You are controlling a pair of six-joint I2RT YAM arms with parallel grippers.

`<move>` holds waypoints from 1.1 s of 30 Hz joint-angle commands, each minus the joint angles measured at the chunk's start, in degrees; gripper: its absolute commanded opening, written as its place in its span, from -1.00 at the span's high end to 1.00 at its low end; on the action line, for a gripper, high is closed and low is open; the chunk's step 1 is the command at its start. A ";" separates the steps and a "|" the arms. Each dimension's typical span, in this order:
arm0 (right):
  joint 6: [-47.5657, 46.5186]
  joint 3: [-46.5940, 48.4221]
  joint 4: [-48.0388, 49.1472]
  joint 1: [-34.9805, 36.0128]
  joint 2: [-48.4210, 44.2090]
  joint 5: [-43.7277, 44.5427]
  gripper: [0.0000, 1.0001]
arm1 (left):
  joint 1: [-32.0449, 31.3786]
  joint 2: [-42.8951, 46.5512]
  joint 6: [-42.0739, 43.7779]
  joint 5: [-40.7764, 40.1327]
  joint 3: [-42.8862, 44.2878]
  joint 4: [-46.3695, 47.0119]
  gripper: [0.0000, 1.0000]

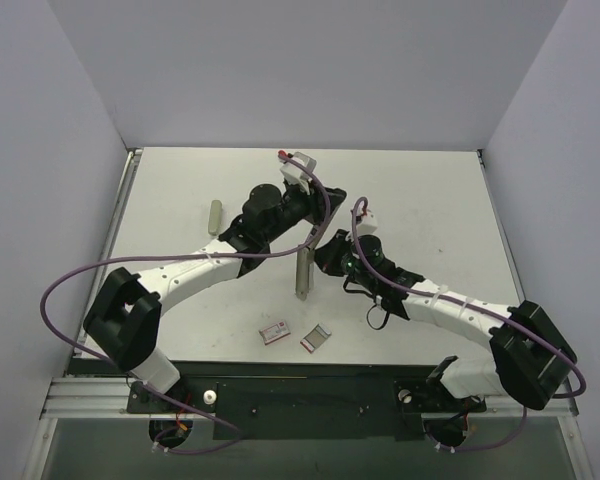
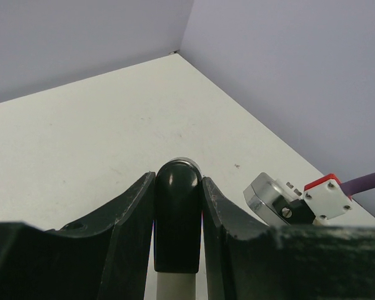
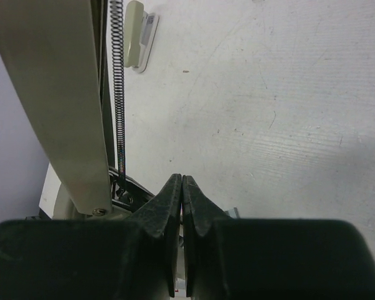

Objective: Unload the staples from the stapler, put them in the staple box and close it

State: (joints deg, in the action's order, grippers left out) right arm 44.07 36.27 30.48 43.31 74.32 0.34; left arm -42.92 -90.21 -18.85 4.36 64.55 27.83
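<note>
Stapler (image 1: 303, 272): upright between the arms.
Left jaws: grasping its black tip.
Right jaws: clenched, stapler just to their left.

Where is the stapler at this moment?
In the top view the stapler is near the middle of the table, between the left gripper, which clamps its black end, and the shut right gripper, just beyond the red-and-white box.
</note>
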 commanded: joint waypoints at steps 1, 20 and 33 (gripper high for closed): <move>4.00 -0.33 8.80 -0.33 1.61 -6.75 1.00 | -0.06 -1.98 0.39 0.47 4.70 10.13 1.00; 3.83 0.47 6.53 -0.86 0.04 -6.58 1.00 | -0.06 -1.81 1.27 -0.14 5.58 9.08 1.00; -0.57 0.03 -4.45 -0.77 -11.64 -2.19 1.00 | -0.15 10.05 -3.29 3.11 2.51 2.58 1.00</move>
State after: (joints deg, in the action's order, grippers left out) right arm 45.56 35.62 28.67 42.30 67.02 -3.05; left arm -42.94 -86.48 -19.03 6.07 66.39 26.85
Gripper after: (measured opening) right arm 0.001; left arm 0.417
